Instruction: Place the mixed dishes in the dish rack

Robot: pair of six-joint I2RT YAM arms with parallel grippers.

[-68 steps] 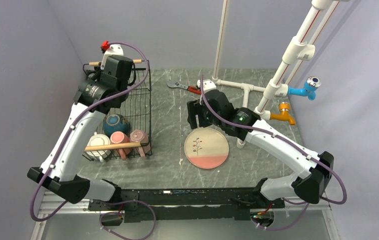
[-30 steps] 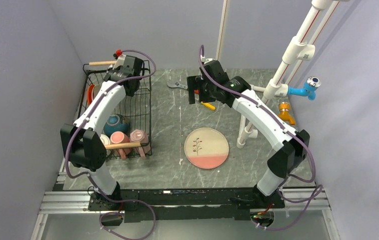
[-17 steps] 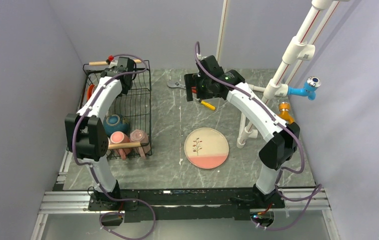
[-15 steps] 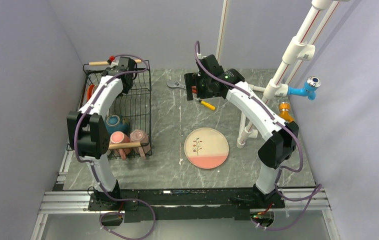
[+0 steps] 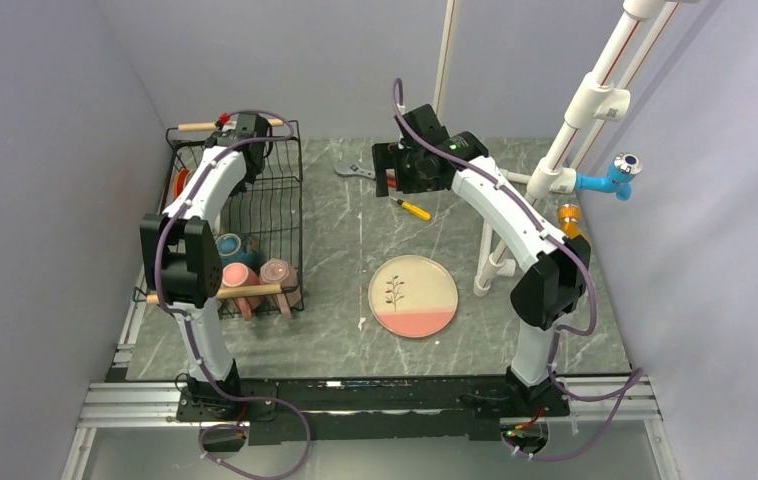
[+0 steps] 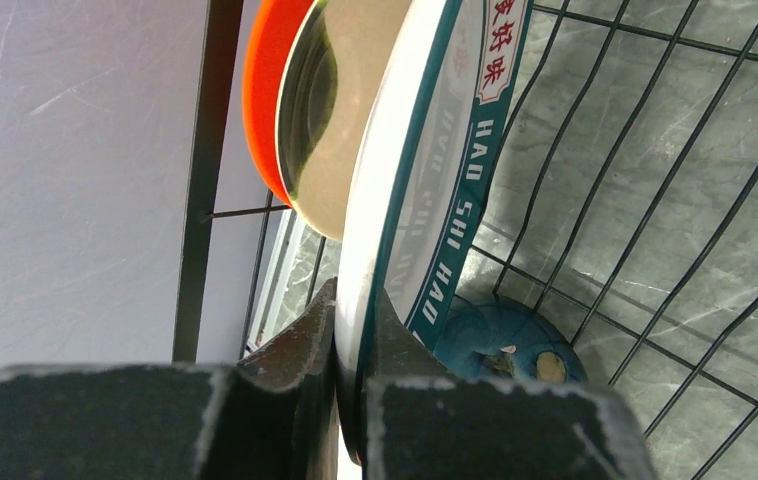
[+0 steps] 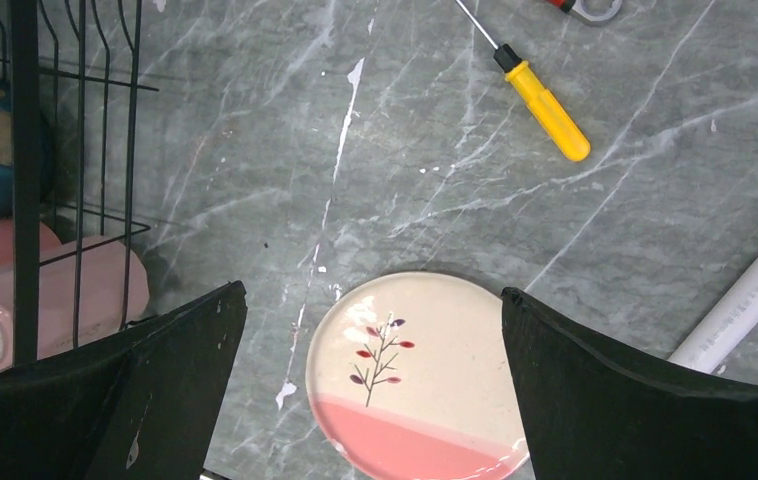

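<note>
Three plates on edge in the dish rack [image 5: 299, 200], the lettered-rim plate [image 6: 435, 200] pinched by the left gripper [image 6: 353, 315] just beside the orange-red plate [image 6: 263, 100]. Next, likely: releasing, then drawing both arms back to rest.

The lettered-rim plate [image 6: 425, 200] is teal-banded white; the other two plates, orange-red and beige with green.

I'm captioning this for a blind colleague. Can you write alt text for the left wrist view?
The left gripper pinches the rim of a lettered plate standing on edge inside the wire dish rack, beside an orange plate. A blue bowl shows beyond it.
</note>
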